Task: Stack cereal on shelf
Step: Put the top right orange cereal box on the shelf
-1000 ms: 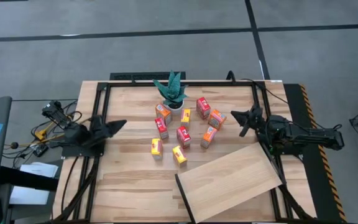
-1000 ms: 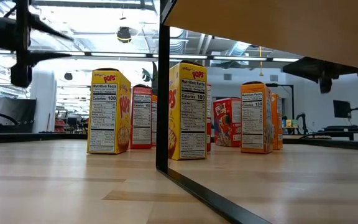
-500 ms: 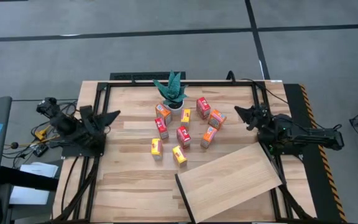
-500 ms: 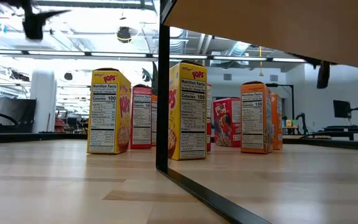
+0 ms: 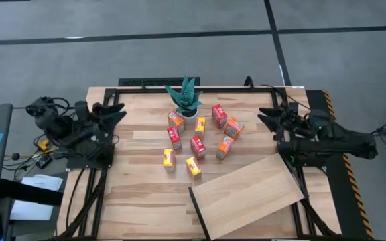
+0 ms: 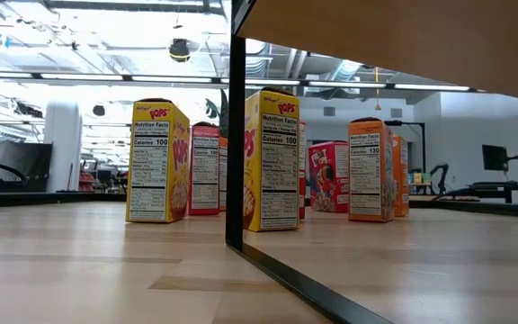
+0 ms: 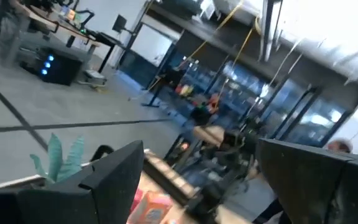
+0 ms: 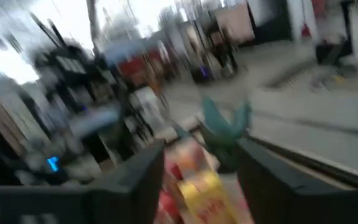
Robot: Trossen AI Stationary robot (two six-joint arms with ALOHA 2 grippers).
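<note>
Several small cereal boxes, red, yellow and orange, stand upright in a loose cluster [image 5: 196, 137] on the middle of the table. In the low view a yellow one [image 6: 157, 162] and an orange one [image 6: 371, 169] show among them. The shelf [image 5: 250, 194], a pale board with a dark edge, sits at the near right. My left gripper [image 5: 117, 112] hovers open at the table's left edge, its fingers pointing toward the boxes. My right gripper [image 5: 265, 117] hovers open at the right edge, likewise facing them. Both are well apart from the boxes.
A green potted plant [image 5: 185, 97] stands just beyond the boxes, toward the far edge. A dark metal frame [image 5: 200, 84] runs round the tabletop. In the low view the shelf's dark edge [image 6: 235, 135] rises in front of the boxes. Bare planks lie at the near left.
My left gripper has drawn back toward the table's left and far edges and risen out of the low view. My right gripper has pulled back toward the right and far edges and has also left the low view. The boxes and the shelf have stayed put.
</note>
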